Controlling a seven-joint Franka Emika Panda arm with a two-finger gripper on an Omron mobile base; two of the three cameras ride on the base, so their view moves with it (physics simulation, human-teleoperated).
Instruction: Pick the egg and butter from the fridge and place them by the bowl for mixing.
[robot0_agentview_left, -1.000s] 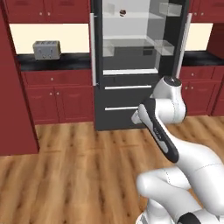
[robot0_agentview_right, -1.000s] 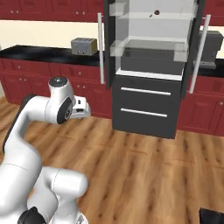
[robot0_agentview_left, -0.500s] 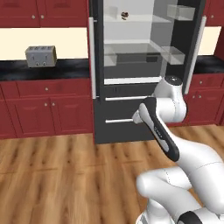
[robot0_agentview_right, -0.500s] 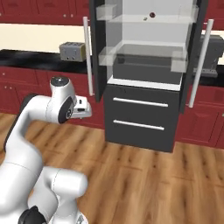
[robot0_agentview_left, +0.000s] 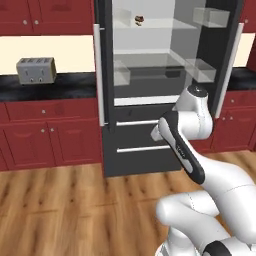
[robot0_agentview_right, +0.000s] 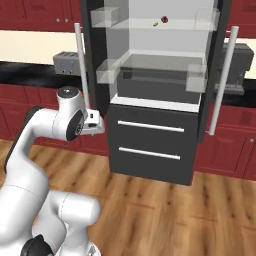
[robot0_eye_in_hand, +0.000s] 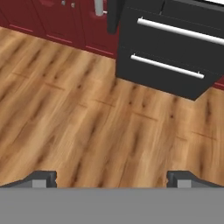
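Note:
The fridge (robot0_agentview_left: 145, 162) stands open ahead, showing its pale inside, glass shelves and door bins; its two dark drawers (robot0_eye_in_hand: 175, 52) show in the hand view. A brown-red lumpy item (robot0_agentview_right: 164, 19) lies on the top shelf with a tiny pale speck (robot0_agentview_right: 155, 23) beside it, too small to name. The egg and butter are hidden, and the bowl is out of view. My gripper (robot0_eye_in_hand: 111, 178) points down at the wood floor in front of the fridge, open and empty. It hangs left of the drawers (robot0_agentview_right: 96, 125) at about drawer height (robot0_agentview_left: 156, 134).
A grey toaster (robot0_agentview_left: 36, 70) sits on the black counter left of the fridge, over red cabinets (robot0_agentview_left: 50, 135). Both fridge doors stand open, with long grey handles (robot0_agentview_left: 99, 75) (robot0_agentview_right: 220, 85). Bare wood floor (robot0_eye_in_hand: 87, 122) lies below the hand.
Both base views have shifted: the base has driven closer, and the fridge now looks larger and more central. The arm keeps the same pose, with the gripper still open.

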